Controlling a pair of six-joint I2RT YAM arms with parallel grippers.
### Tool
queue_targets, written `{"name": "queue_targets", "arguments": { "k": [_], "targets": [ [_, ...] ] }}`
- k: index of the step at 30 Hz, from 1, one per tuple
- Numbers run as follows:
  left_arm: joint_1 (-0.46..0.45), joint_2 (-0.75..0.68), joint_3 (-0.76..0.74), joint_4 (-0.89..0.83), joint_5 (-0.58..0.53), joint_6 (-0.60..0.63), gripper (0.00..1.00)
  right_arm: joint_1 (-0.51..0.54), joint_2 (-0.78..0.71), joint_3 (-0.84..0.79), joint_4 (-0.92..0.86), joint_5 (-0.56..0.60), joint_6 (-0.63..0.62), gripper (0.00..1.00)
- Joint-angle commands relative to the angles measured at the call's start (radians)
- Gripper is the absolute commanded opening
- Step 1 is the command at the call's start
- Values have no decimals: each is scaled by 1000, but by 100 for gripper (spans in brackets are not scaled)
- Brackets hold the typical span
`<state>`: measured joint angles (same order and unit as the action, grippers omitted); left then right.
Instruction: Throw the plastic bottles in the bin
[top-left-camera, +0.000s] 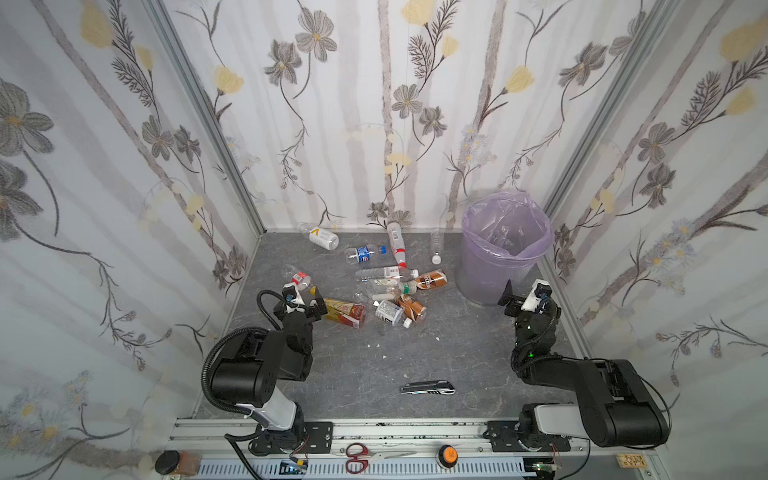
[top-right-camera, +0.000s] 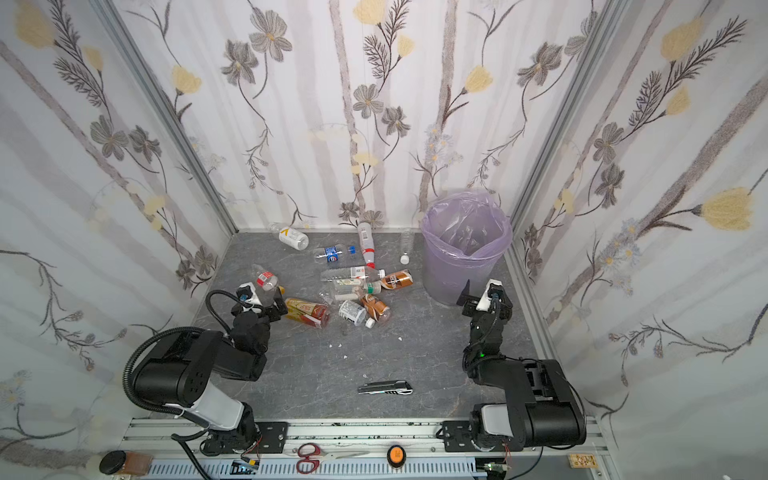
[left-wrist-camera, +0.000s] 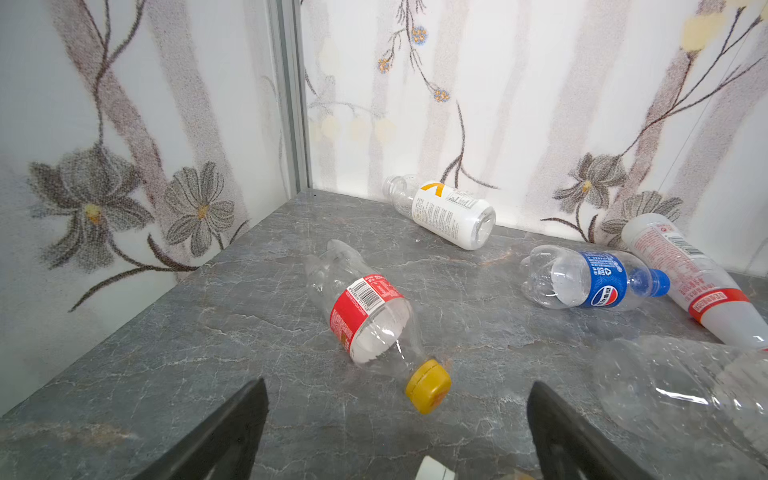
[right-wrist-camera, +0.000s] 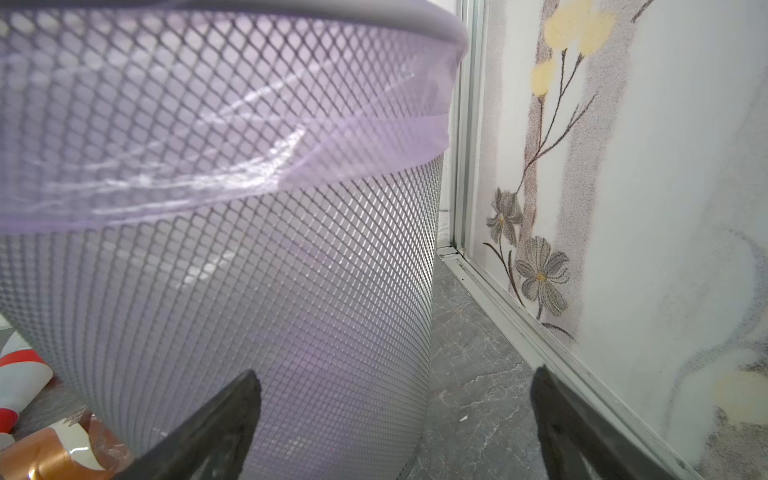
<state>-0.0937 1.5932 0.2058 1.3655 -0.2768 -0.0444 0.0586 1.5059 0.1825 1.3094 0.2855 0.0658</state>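
1. The left gripper (left-wrist-camera: 397, 386) is spread and empty, low over the tabletop (top-left-camera: 374, 365). It sits just on the near side of the yellow cap of a red-labelled bottle (left-wrist-camera: 365, 316). In both top views the arm covers part of that bottle.
2. The right gripper (right-wrist-camera: 395, 372) is also spread and empty, close to the near side of the bin (top-left-camera: 482, 266). In the right wrist view the bin fills most of the picture.
3. The bin stands upright in the far right corner, round mesh with a pale purple bag folded over its rim. The crumpled bag makes its contents hard to make out.
4. The bottles (top-left-camera: 390, 286) lie on their sides left of the bin, none visibly in it. The middle heap overlaps, so a count is unsure.
5. Most are clear. There is a white-labelled bottle (left-wrist-camera: 451, 214), a blue-labelled bottle (left-wrist-camera: 598, 280) and a brown bottle (top-left-camera: 432, 279). A clear bottle (top-left-camera: 436, 241) by the far wall barely shows.
6. A utility knife (top-left-camera: 427, 387) lies near, well apart from the bottles.
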Motion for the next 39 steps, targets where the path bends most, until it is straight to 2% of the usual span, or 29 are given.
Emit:
{"name": "queue_targets", "arguments": {
  "k": [1,32,36,39],
  "targets": [
    [1,2,5,45,-11,6,100,1,1,5,25,-9,-8,100],
    [0,-7,0,44,-25,0,100,6,-10,2,25,5,-12,100],
    [-13,-91,-35,42,-86,-3,100,12,-56,-4,-18,10,-11,100],
    [-41,-165,-62,42,-148,12,100,35,-72,-39,59,46,-39,100]
  ]
}}
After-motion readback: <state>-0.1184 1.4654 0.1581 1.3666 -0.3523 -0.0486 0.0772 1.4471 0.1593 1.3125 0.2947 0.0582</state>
